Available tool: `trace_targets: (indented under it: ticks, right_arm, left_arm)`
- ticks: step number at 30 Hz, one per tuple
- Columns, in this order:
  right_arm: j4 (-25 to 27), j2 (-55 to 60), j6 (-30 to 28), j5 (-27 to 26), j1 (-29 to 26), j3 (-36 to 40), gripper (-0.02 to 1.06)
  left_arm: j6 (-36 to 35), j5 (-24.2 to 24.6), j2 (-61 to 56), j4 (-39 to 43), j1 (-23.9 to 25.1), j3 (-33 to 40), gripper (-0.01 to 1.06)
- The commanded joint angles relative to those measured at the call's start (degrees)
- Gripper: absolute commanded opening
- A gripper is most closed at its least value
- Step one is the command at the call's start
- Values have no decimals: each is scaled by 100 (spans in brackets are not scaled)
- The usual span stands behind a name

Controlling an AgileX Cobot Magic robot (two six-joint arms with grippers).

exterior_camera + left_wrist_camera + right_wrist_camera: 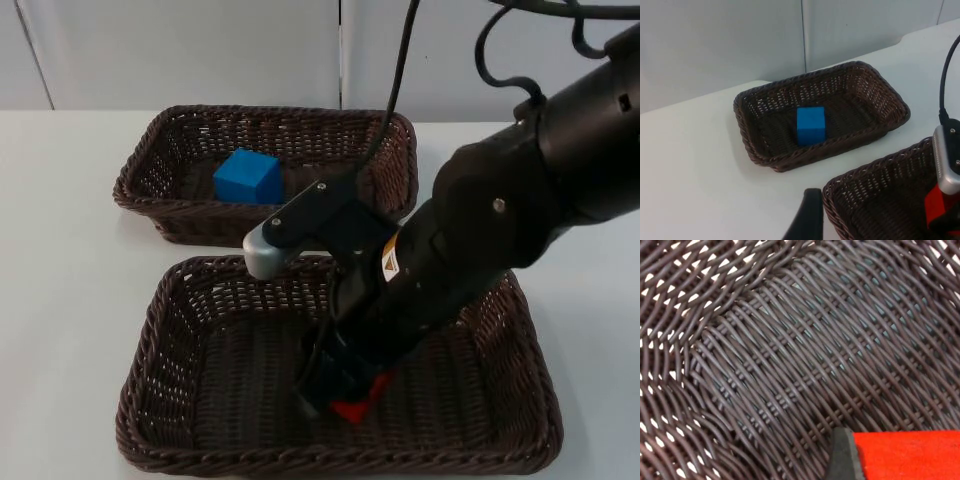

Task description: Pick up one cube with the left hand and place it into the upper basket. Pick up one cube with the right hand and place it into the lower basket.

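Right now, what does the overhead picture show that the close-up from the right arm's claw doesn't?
Only the top view shows the blue cube lying in the upper basket, and the right claw lowered inside the lower basket. Only the right wrist view shows the weave of that basket's floor from close by. Both show the red cube at the claw's fingertip.

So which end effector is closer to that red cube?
The right. The right end effector is down in the lower basket at the red cube; the left end effector waits outside that basket.
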Motion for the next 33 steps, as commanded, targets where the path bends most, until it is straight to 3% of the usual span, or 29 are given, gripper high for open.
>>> trace_targets:
  ticks: [1, 6, 10, 11, 12, 18, 26, 33]
  right_arm:
    - [14, 26, 23, -126, 36, 2, 0]
    - [14, 80, 23, -95, 36, 2, 3]
    - [14, 90, 23, -81, 36, 2, 24]
    - [14, 90, 23, -92, 36, 2, 34]
    - [14, 90, 23, -92, 36, 2, 34]
    - [14, 64, 23, -236, 36, 2, 78]
    - [14, -367, 23, -40, 36, 2, 84]
    - [14, -1698, 23, 414, 36, 2, 84]
  left_arm:
    - [-4, -5, -20, 21, -22, 26, 78]
    - [-4, -5, -20, 21, -22, 26, 78]
    - [-4, -5, -20, 21, -22, 26, 78]
    - [-4, -5, -20, 21, -22, 26, 78]
    - [-4, -5, -20, 21, -22, 26, 78]
    - [-4, -5, -20, 21, -22, 26, 78]
    - [-4, -54, -20, 21, -22, 26, 78]
    - [-4, -54, -20, 21, -22, 26, 78]
